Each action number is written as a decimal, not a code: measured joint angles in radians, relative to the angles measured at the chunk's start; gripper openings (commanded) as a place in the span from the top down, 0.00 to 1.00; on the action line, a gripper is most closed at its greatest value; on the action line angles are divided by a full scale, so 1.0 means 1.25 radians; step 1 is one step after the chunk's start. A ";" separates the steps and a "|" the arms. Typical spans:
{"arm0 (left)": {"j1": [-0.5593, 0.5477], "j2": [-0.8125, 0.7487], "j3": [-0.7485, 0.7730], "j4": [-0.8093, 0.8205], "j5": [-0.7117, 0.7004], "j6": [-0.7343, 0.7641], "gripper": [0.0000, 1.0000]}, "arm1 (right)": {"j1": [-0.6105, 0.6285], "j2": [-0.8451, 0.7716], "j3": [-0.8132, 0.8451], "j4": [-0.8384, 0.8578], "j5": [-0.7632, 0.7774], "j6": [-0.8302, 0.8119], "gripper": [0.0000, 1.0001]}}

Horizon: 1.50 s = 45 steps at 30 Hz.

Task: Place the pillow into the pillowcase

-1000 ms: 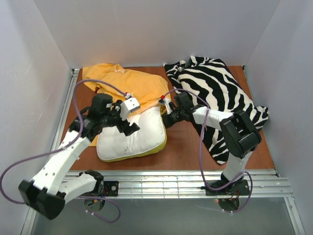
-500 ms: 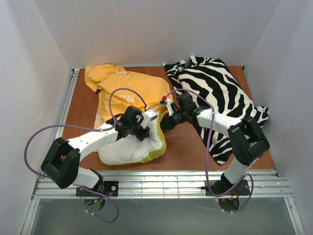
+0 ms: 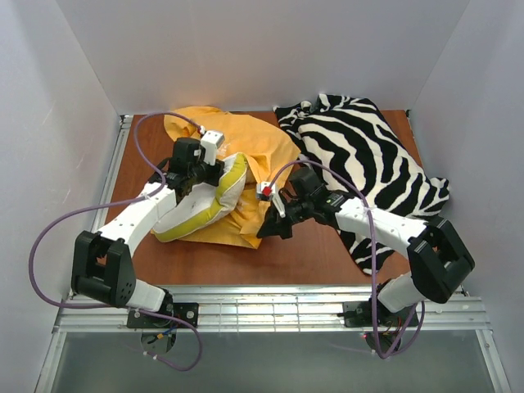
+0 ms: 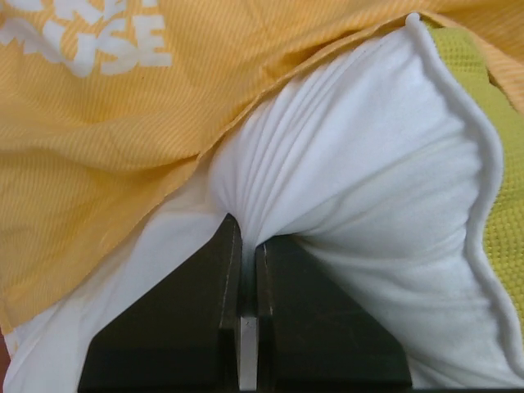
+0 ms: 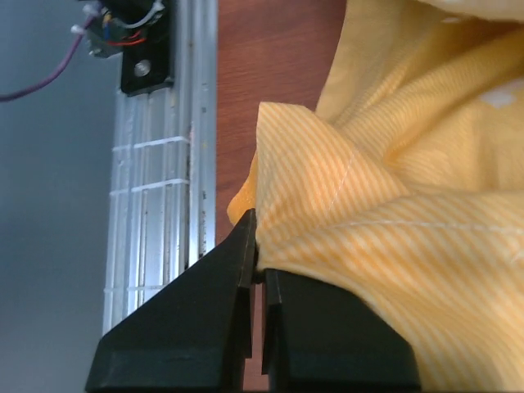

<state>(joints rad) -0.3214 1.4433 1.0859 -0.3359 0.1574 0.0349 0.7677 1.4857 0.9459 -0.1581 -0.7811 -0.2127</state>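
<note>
The white pillow [image 3: 187, 214] with its yellow-green band lies folded on the orange-yellow pillowcase [image 3: 266, 147] at the left middle of the table. My left gripper [image 3: 202, 178] is shut on a pinch of the pillow's white cover [image 4: 368, 188], jaws almost touching around the fabric, left gripper [image 4: 248, 239]. The pillowcase [image 4: 123, 139] with white lettering drapes over the pillow's far side. My right gripper [image 3: 267, 229] is shut on the pillowcase's near edge [image 5: 393, 205], right gripper [image 5: 258, 264], holding it well above the wooden table.
A black-and-white zebra-striped cloth [image 3: 368, 155] covers the right side of the brown table [image 3: 311, 250]. The metal rail [image 5: 155, 164] runs along the near edge. White walls enclose the back and both sides.
My left gripper has shut on the pillow and carried it back and left onto the pillowcase, folding it. The right gripper has pulled the pillowcase edge toward the near side.
</note>
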 measured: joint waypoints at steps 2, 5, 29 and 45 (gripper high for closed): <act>-0.003 -0.018 -0.032 0.021 0.001 0.009 1.00 | 0.015 -0.013 0.002 -0.024 -0.024 -0.032 0.81; -0.011 -0.033 -0.127 0.065 0.014 0.040 1.00 | 0.006 -0.013 0.023 -0.155 -0.089 -0.078 0.64; 0.017 -0.118 -0.294 0.038 0.113 0.141 1.00 | -0.059 0.328 0.286 -0.157 0.529 -0.025 0.47; 0.221 -0.114 -0.042 0.019 0.196 -0.115 1.00 | -0.031 0.234 0.612 -0.115 0.045 0.157 0.99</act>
<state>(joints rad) -0.0448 1.3010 1.0340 -0.3126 0.4023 -0.1085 0.7292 1.7779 1.7107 -0.3016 -0.7242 -0.0158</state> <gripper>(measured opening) 0.022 0.017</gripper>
